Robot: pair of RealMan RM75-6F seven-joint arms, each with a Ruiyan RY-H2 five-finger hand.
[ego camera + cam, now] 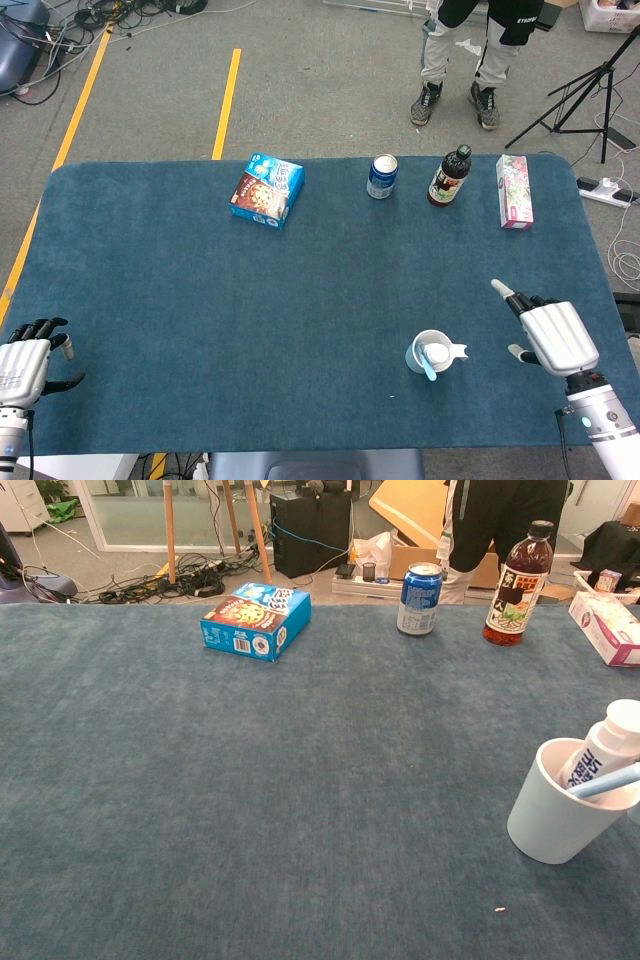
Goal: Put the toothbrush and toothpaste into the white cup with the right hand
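The white cup [428,352] [560,805] stands upright on the blue table near its front right. Inside it lean the white toothpaste tube [606,744] and the light blue toothbrush [430,368] [607,780], both sticking out over the rim. My right hand [548,332] hovers to the right of the cup, well apart from it, fingers spread and holding nothing; the chest view does not show it. My left hand [28,355] hovers over the front left corner of the table, fingers apart, empty.
Along the far edge stand a blue snack box [267,190], a blue can [382,176], a dark bottle [450,176] and a pink tissue box [514,191]. A person [470,55] stands behind the table beside a tripod [585,95].
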